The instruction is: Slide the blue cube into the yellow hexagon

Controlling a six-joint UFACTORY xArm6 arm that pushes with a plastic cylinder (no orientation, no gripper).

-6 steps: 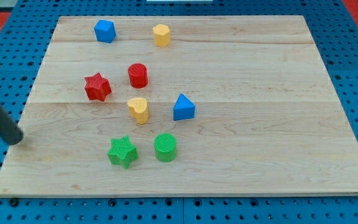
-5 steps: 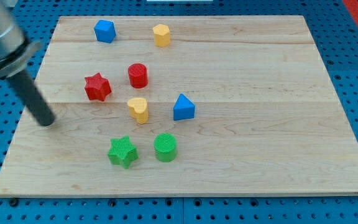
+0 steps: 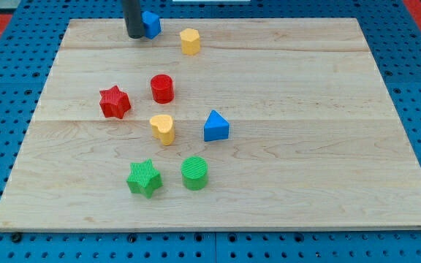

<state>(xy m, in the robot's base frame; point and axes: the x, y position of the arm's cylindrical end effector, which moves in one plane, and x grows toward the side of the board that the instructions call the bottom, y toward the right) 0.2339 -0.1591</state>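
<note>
The blue cube sits at the top edge of the wooden board, left of centre. My tip touches the cube's left side and hides part of it. The yellow hexagon stands a short way to the right of the cube and slightly lower, apart from it.
A red cylinder and a red star sit mid-left. A yellow block and a blue triangular block lie near the centre. A green star and a green cylinder sit lower down.
My tip swept from the board's left side up to the top edge. The blue cube shifted right and up, closer to the yellow hexagon. The other blocks have not moved.
</note>
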